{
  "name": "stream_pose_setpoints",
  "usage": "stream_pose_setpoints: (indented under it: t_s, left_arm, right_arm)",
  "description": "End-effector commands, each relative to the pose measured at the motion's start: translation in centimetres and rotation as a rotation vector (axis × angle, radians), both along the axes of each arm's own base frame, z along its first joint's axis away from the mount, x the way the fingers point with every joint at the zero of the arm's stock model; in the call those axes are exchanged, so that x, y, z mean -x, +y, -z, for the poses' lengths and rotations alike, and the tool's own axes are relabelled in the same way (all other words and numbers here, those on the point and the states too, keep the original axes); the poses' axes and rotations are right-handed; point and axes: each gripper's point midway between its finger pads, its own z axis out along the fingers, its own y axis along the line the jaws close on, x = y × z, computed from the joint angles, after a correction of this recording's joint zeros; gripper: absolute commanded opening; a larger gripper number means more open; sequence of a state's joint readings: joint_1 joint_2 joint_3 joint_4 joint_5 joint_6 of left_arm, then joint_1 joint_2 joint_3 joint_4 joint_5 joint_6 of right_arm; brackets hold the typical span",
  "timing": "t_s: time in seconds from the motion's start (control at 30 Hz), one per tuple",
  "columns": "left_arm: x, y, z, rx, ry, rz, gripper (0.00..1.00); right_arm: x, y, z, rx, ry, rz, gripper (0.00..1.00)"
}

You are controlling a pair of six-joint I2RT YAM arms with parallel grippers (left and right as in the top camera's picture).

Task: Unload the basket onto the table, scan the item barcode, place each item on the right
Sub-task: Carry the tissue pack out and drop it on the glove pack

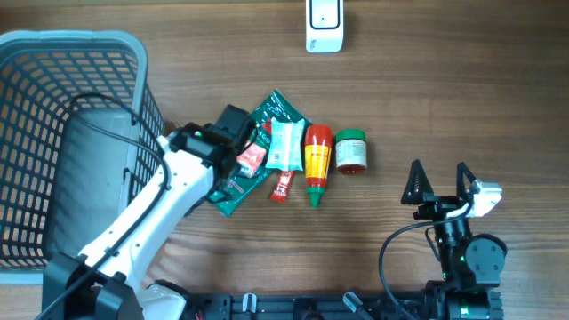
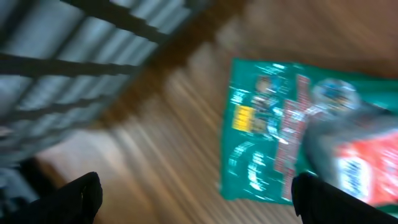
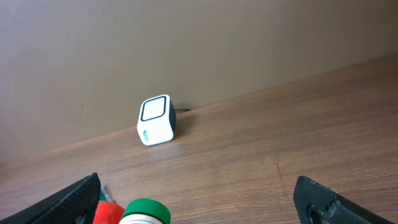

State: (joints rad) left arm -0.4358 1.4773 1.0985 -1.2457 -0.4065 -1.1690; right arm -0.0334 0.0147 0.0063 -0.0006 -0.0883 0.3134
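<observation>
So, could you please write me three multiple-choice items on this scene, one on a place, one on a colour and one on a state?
1. Where does the scanner stand?
A. At the far edge of the table, on its own
B. Between the fingers of the right gripper
C. On top of the jar

2. What colour is the jar's lid?
A. Blue
B. Black
C. Green

3. How is the right gripper?
A. Shut on the jar
B. Open, holding nothing
C. Shut on the scanner

Answers:
1 A, since the overhead view shows it alone at the far edge.
2 C, since the right wrist view shows a green cap.
3 B, since its fingers stand wide apart over bare wood.
</observation>
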Motion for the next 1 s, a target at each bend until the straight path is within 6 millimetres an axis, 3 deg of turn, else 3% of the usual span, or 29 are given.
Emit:
stream_pose_setpoints:
  t_s: [0.0, 0.3, 0.43, 0.57, 0.73, 0.8, 0.87, 0.97]
  left_arm:
    - [0.5, 3.1, -0.9, -0.097, 0.005, -0.068, 1.00]
    - [1.0, 6.9, -0.9, -0.104, 0.051, -0.172, 1.00]
    - [1.0, 6.8, -0.7, -0.084, 0.075, -0.142, 1.00]
    - [-0.2, 2.8, -0.2, 0.030, 0.032, -0.029, 1.00]
    - [-4.0, -5.2, -1.7, 0.205, -0.159, 0.277, 1.00]
    - [-5.9, -7.9, -3.8, 0.233, -0.278, 0.425, 1.00]
    - [-7.8, -9.9, -7.1, 0.230, -0.402, 0.589, 1.00]
    - [-9.2, -10.9, -11.9, 0.181, -0.526, 0.759, 1.00]
  right_arm:
    - [0.0, -0.1, -0.2, -0.004, -0.012, 0.007, 1.00]
    - [0.0, -0.1, -0.2, -0.004, -0.012, 0.007, 1.00]
    - [0.0, -0.1, -0.2, -0.004, -0.012, 0.007, 1.00]
    - [0.0, -0.1, -0.2, -0.004, -0.012, 0.007, 1.00]
    - [0.0, -0.1, -0.2, -0.004, -0.012, 0.007, 1.00]
    - [0.0, -0.1, -0.2, -0.004, -0.012, 0.007, 1.00]
    - [0.0, -0.1, -0.2, -0.004, -0.012, 0.007, 1.00]
    - [0.0, -0.1, -0.2, -0.004, -0.012, 0.007, 1.00]
